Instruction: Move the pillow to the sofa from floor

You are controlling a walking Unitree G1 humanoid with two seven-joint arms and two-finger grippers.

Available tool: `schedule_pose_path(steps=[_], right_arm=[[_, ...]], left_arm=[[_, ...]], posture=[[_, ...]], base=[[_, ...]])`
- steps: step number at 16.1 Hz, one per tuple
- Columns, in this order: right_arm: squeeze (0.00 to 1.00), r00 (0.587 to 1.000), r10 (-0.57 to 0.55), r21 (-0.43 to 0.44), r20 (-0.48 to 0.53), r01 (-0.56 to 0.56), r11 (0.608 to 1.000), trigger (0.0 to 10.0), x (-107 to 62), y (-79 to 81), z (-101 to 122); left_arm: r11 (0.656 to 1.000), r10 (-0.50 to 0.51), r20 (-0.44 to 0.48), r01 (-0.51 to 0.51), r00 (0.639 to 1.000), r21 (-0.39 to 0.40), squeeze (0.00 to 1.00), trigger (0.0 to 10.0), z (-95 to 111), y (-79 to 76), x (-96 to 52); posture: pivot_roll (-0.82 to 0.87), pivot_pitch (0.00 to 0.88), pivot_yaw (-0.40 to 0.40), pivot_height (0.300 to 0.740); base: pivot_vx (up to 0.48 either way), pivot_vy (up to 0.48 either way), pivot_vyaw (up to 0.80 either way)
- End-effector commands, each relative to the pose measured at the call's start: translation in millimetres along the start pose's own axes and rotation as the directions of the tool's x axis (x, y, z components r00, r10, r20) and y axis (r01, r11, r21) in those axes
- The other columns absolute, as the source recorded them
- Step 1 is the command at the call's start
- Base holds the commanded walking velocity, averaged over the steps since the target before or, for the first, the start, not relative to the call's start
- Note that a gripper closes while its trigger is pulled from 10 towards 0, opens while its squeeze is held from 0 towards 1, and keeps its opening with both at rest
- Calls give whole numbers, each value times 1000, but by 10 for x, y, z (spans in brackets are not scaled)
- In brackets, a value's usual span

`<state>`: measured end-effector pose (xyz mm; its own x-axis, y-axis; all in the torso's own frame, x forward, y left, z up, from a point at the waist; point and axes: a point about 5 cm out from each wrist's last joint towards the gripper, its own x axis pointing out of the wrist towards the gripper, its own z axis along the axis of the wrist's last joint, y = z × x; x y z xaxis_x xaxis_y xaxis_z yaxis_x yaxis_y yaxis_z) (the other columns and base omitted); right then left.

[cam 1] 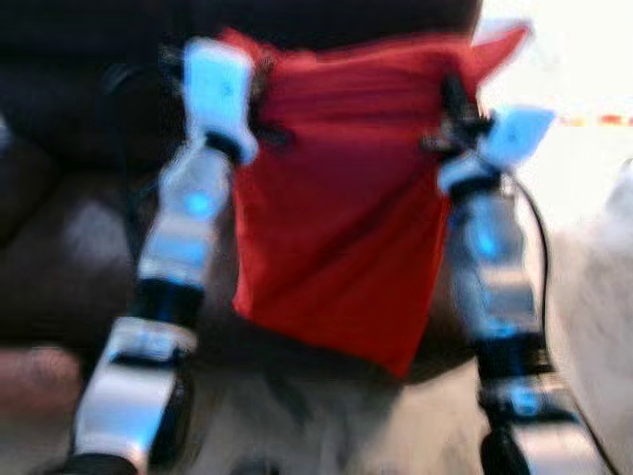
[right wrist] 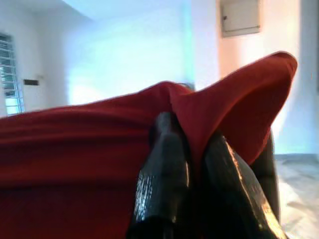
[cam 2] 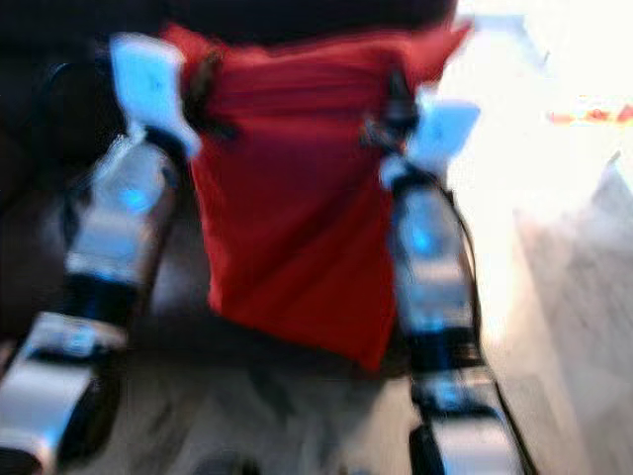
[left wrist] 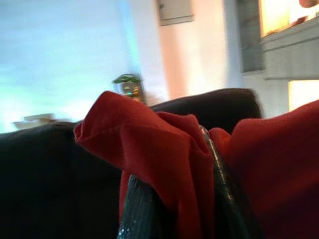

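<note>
Left eye view: one red pillow (cam 1: 341, 218), two grippers.

eye views motion-blurred | sofa (cam 1: 79, 198) dark, detail lost | pillow (cam 1: 336, 218) hides sofa middle

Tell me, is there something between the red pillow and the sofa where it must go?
Nothing visible. The left gripper and right gripper hold the red pillow by its upper corners, directly before the dark sofa.

No legible text, labels or signs.
</note>
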<state>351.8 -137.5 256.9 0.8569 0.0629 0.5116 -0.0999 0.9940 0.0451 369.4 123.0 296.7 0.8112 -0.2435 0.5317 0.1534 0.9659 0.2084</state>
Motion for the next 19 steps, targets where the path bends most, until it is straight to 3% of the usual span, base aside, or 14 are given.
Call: schedule_pose_path(steps=[1,8,11,15,19], right_arm=[[0,987,-94,5,127,94,996,10000,73,-236,283],[0,986,-90,24,141,87,996,10000,167,-216,323],[0,988,-75,39,137,71,997,10000,162,-153,303],[0,990,-37,-8,140,39,999,10000,149,-92,291],[0,993,-40,5,108,40,999,10000,120,-100,220]], left_arm=[[999,43,65,-43,997,-8,0,10000,146,86,40],[999,47,50,-46,998,-11,0,10000,122,89,-6],[999,49,48,-48,998,-12,0,10000,127,88,-9],[999,45,46,-44,998,-15,0,10000,131,78,-8],[999,27,33,-26,999,-22,0,10000,104,55,-18]], posture=[[29,56,4,740],[35,53,-9,740],[35,55,-9,740],[36,55,-10,740],[37,54,-10,740]], base=[[300,0,0],[297,0,0],[304,0,0],[304,0,0],[152,0,400]])
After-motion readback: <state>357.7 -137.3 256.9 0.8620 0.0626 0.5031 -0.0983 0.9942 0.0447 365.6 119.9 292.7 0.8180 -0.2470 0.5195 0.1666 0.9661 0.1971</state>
